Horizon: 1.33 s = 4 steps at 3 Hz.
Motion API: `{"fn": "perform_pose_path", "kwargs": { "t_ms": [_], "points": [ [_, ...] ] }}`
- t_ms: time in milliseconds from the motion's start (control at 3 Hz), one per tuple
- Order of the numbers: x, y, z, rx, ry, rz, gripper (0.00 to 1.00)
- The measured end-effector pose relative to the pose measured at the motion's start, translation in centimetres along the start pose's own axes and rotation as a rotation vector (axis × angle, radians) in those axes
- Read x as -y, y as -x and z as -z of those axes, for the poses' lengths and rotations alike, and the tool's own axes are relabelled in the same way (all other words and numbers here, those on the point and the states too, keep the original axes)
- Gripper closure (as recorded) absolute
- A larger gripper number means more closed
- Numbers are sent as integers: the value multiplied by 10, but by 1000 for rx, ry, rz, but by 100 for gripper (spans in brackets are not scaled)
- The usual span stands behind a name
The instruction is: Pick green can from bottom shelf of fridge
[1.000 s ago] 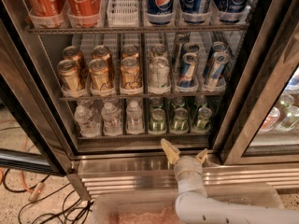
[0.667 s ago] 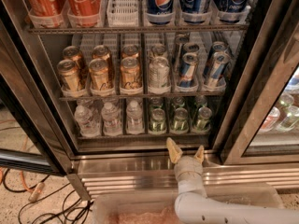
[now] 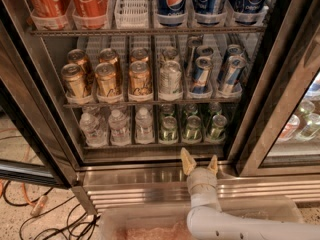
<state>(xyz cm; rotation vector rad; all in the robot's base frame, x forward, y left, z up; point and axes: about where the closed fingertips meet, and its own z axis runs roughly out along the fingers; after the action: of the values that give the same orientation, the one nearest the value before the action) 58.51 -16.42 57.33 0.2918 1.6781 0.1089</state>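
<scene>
Shifted slightly right since before, the pale two-finger claw [image 3: 200, 163] hovers empty, fingers apart, over the ribbed steel base of the glass-door fridge [image 3: 140, 191]. Just beyond, on the grey wire bottom shelf [image 3: 130, 145], the small pale-green aluminium can [image 3: 192, 128] stands right of clear water bottles [image 3: 119, 126].

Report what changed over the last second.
The tool crept slightly forward toward the bottom shelf of the fridge, still open, holding nothing. The green cans and water bottles have not moved.
</scene>
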Motion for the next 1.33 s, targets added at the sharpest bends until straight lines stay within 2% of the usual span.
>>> {"fn": "perform_pose_path", "kwargs": {
  "t_ms": [333,667,1000,1333],
  "points": [
    [-3,4,-3,23,8,9,40],
    [-10,9,-7,60,31,34,46],
    [-18,9,-9,113,58,117,46],
    [-22,11,-13,161,63,174,46]
  ]
}}
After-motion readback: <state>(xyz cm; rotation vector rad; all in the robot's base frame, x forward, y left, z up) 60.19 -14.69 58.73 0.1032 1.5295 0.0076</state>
